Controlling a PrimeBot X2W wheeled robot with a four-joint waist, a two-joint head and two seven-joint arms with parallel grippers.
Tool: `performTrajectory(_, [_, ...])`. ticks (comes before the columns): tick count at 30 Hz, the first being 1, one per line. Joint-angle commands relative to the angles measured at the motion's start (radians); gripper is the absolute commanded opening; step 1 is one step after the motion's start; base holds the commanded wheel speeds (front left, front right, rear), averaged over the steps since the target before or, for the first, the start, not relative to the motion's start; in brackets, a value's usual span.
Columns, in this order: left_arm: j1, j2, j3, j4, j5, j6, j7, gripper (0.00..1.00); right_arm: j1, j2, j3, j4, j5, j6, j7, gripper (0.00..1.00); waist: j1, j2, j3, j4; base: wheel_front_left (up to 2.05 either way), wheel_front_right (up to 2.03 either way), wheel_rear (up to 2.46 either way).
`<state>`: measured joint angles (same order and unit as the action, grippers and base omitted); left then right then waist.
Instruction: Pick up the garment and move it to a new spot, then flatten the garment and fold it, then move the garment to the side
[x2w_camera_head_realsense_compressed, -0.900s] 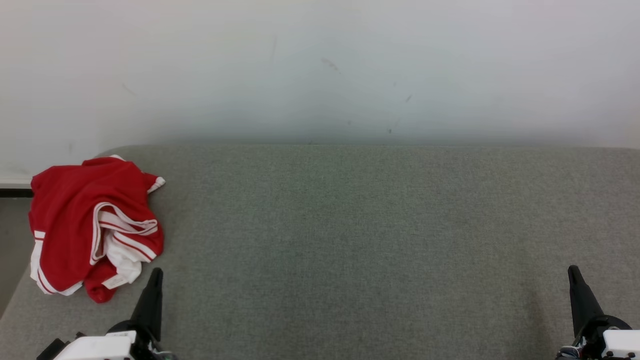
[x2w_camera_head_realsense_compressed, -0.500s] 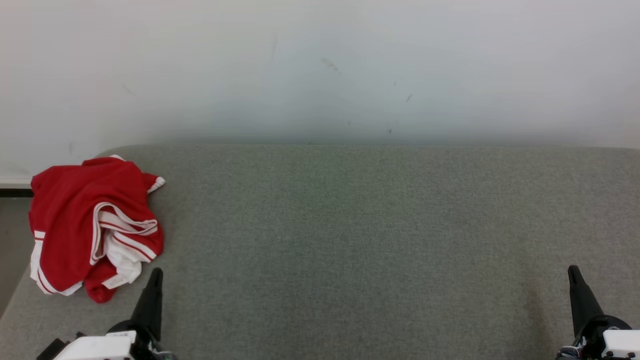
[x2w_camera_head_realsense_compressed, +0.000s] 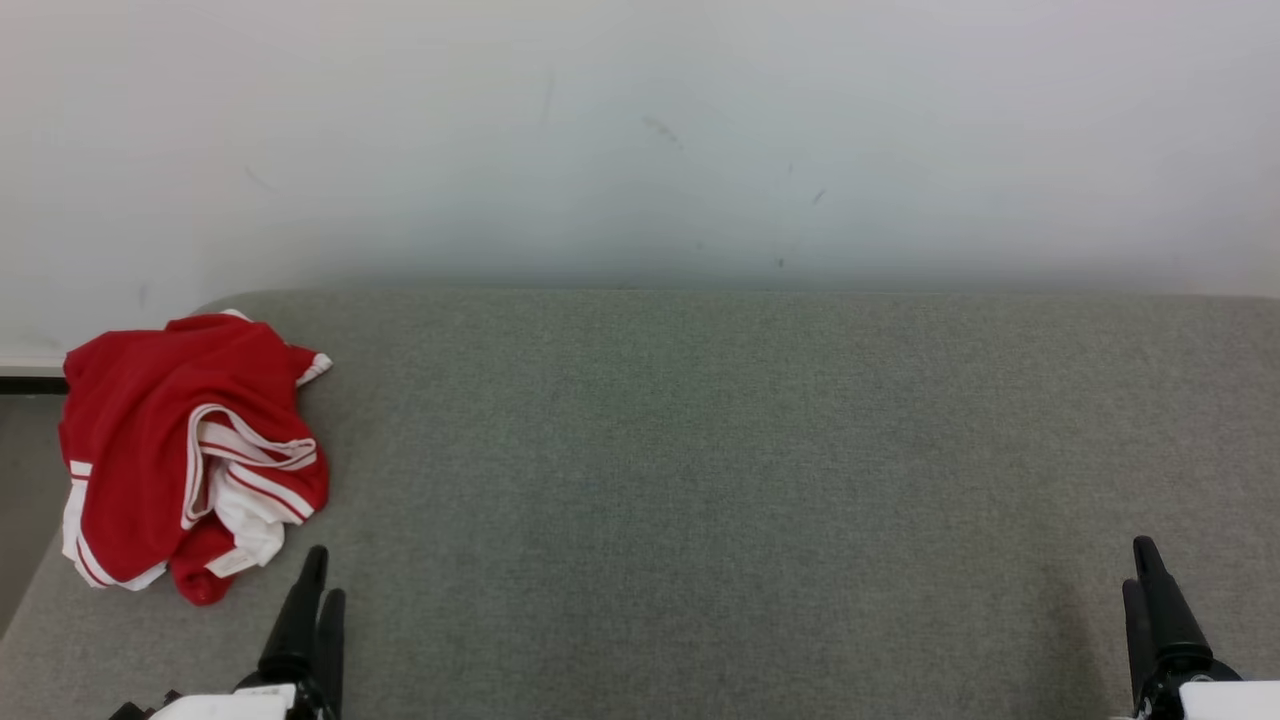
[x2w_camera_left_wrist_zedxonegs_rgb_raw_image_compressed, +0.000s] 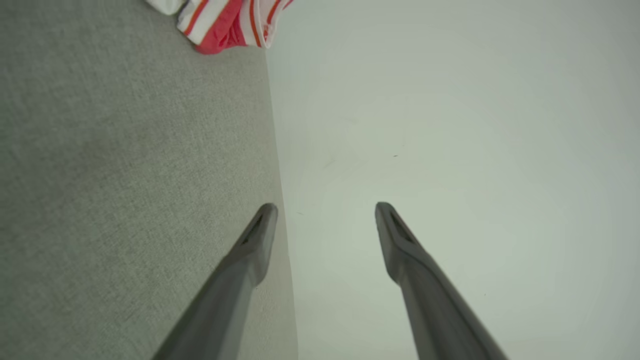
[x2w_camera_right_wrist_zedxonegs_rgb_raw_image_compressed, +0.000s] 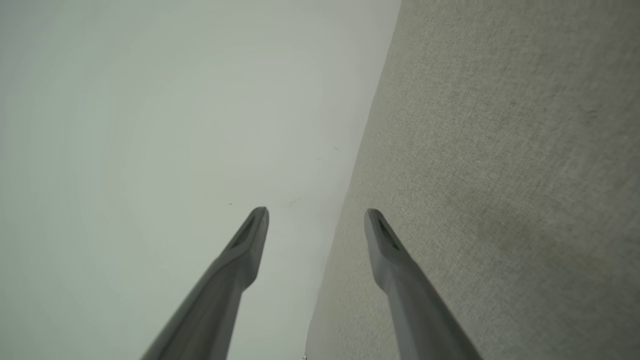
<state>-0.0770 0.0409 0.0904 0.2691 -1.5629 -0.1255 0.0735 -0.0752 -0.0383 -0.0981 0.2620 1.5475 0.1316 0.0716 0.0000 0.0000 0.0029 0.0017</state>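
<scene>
Head view: crumpled red garment with white striped trim (x2w_camera_head_realsense_compressed: 140, 430) lies bunched at left edge of grey fabric table (x2w_camera_head_realsense_compressed: 700, 450), untouched. Left gripper (x2w_camera_head_realsense_compressed: 326, 575) near it, fingers spread, empty, likely staged for pickup. Right gripper (x2w_camera_head_realsense_compressed: 1135, 565) well apart, also spread, idle.
</scene>
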Motion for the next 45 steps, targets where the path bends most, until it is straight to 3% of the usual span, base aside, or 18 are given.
performTrajectory(1, [-0.016,0.006,-0.003,-0.021,0.033,-0.002,-0.015,1.0,-0.01,-0.009,0.006,-0.024,-0.048,0.0,-0.013,1.0,0.0,0.0,0.0,0.001,0.0,0.0,0.0])
performTrajectory(9, [-0.012,0.007,-0.013,-0.033,0.166,-0.003,-0.052,1.0,-0.001,-0.018,0.029,-0.057,-0.253,0.0,-0.049,1.0,0.0,0.0,-0.001,0.002,0.0,0.0,0.0])
performTrajectory(19, [-0.006,0.007,-0.028,-0.057,0.416,0.004,-0.093,1.0,0.01,-0.035,0.051,-0.077,-0.511,0.0,-0.091,1.0,0.0,0.0,-0.003,0.003,0.0,0.0,0.0])
performTrajectory(30, [0.009,0.016,-0.052,-0.071,0.682,0.029,-0.134,1.0,0.017,-0.033,0.054,-0.052,-0.714,-0.001,-0.132,1.0,0.0,0.0,-0.007,0.006,0.0,0.0,0.0])
performTrajectory(45, [0.016,0.04,-0.089,-0.079,0.908,0.057,-0.183,1.0,0.017,-0.027,0.066,-0.027,-0.937,-0.001,-0.181,1.0,0.0,0.0,-0.014,0.008,0.0,0.0,0.0])
